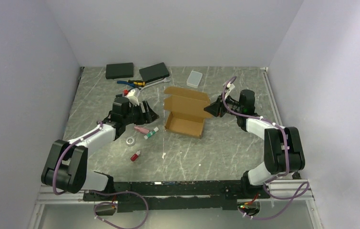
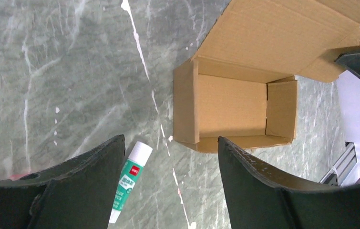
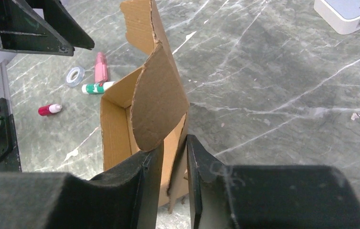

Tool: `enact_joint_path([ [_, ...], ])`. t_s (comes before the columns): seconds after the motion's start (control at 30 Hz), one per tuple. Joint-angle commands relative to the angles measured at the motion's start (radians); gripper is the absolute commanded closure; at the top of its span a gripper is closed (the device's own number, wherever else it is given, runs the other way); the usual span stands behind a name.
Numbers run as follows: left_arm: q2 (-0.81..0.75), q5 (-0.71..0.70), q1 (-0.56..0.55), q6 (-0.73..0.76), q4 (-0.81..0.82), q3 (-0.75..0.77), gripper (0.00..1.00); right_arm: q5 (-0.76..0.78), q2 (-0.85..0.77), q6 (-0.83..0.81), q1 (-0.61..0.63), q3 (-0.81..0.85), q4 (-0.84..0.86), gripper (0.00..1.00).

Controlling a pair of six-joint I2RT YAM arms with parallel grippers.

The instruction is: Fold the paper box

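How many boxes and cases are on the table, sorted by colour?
black boxes: 2
brown paper box: 1
white case: 1
Total: 4

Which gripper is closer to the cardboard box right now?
Right. The right gripper pinches the raised lid of the paper box; the left gripper hangs open off its opposite side, not touching it.
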Motion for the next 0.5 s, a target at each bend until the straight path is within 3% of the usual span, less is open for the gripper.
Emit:
enact_joint_path([
  [0.0, -0.053, -0.001, 0.002, -0.004, -0.062, 0.023, 0.25, -0.027, 0.004, 0.008, -0.014, 0.033, 0.019, 0.69],
  [0.17, -0.104, -0.124, -0.035, 0.011, -0.287, 0.069, 0.26, -0.021, 0.001, 0.012, -0.029, 0.033, 0.008, 0.58],
  [0.33, -0.056, -0.368, -0.193, 0.054, -0.575, 0.184, 0.28, -0.019, 0.003, 0.009, -0.031, 0.037, -0.002, 0.48],
  [0.47, 0.043, -0.534, -0.294, 0.079, -0.669, 0.231, 0.29, -0.029, 0.001, -0.003, -0.031, 0.04, -0.02, 0.4],
])
